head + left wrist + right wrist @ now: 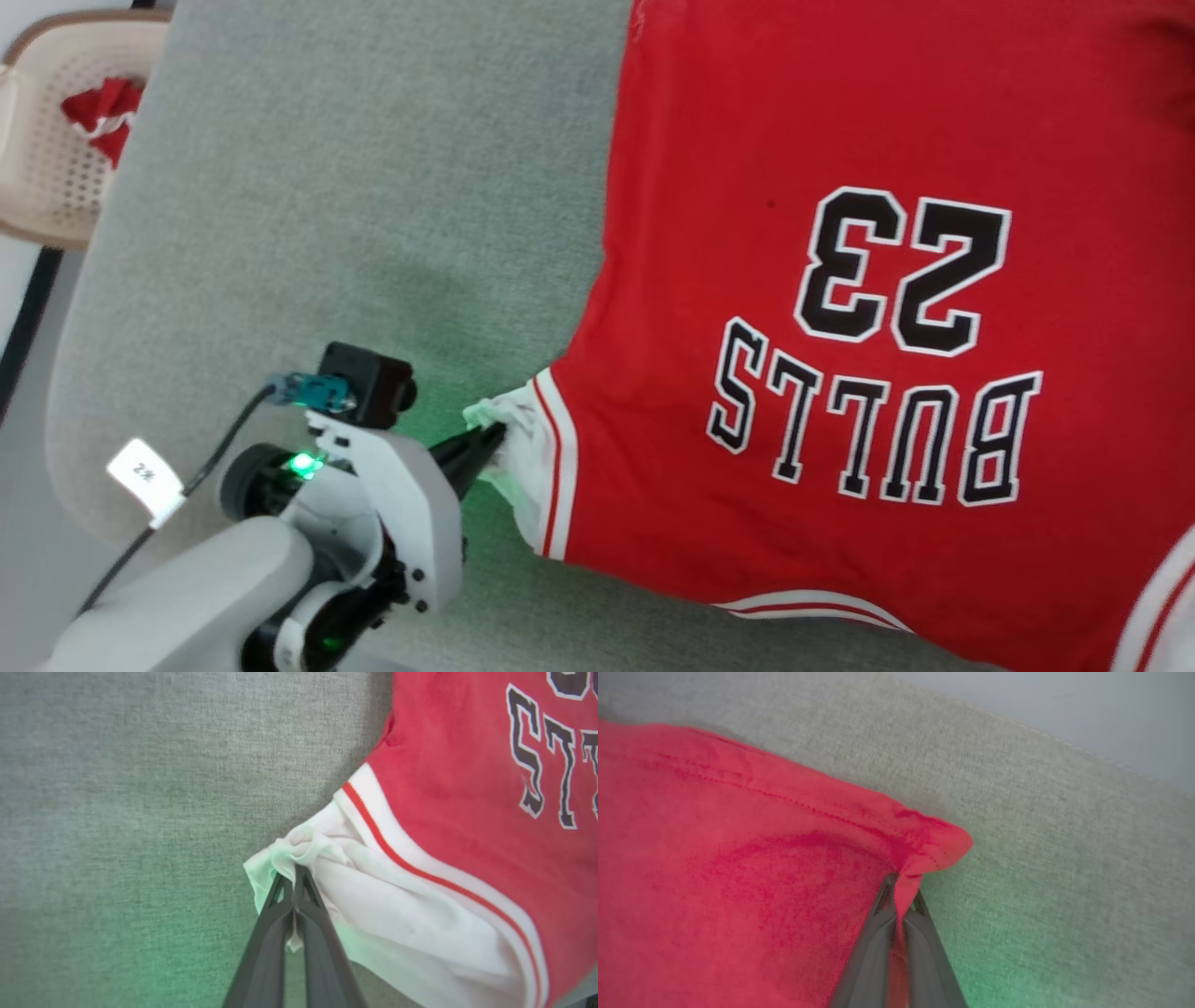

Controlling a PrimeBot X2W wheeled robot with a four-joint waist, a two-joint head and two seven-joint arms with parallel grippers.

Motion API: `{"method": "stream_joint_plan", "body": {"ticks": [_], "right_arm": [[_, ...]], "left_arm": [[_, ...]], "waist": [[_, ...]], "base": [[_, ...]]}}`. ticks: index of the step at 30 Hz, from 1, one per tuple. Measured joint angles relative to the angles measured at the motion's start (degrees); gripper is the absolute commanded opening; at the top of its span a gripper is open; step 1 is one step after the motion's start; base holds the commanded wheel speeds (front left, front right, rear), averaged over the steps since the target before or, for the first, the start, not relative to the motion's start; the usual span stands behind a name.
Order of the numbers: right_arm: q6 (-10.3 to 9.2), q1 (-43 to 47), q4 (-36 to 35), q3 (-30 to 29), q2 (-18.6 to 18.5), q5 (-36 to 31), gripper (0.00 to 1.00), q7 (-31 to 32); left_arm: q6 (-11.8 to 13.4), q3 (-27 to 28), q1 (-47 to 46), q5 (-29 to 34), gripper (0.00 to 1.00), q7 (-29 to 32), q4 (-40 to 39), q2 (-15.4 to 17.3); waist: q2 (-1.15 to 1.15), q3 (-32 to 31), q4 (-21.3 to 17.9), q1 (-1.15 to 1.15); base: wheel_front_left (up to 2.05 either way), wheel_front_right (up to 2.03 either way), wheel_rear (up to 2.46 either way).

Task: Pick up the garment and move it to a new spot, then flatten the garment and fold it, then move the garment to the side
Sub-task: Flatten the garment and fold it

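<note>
White sleeve (397, 914) cloth is bunched in the left claw (295, 870), clamped tight; the right claw (901, 882) is clamped on a red hem corner (943, 847). Both bites are small (mere pinches), so an uneven pull could slip one free or drag the garment (840, 140) askew on the grey surface (327, 187) where it lies spread. A cable tag (145, 474) reads roughly "2"; farther off, the chest reads "BULLS" and "23", upside down.
</note>
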Motion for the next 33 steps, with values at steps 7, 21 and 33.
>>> {"method": "stream_joint_plan", "body": {"ticks": [7, 21, 33], "right_arm": [[0.0, 6.2, -9.1, 7.4, -3.6, 8.3, 0.0, 2.6], [0.0, 38.5, -41.3, 4.9, -13.1, 22.8, 0.0, 9.1], [0.01, 69.1, -57.7, -10.3, -2.9, 18.2, 0.0, 11.3]], "left_arm": [[1.1, 0.5, 1.3, -0.4, 0.0, -0.1, -0.2, 2.8], [3.9, 0.9, 5.1, -1.5, 0.0, 0.3, -3.4, 7.9], [4.5, 0.8, 5.7, -1.5, 0.0, 0.7, -4.7, 9.0]], "waist": [[0.0, -2.4, -2.8, 0.0], [0.0, -9.2, -10.3, 0.0], [0.0, -12.2, -15.6, 0.0]], "base": [[0.0, 0.0, 0.0], [0.0, 0.0, 0.0], [0.0, 0.0, 0.0]]}}
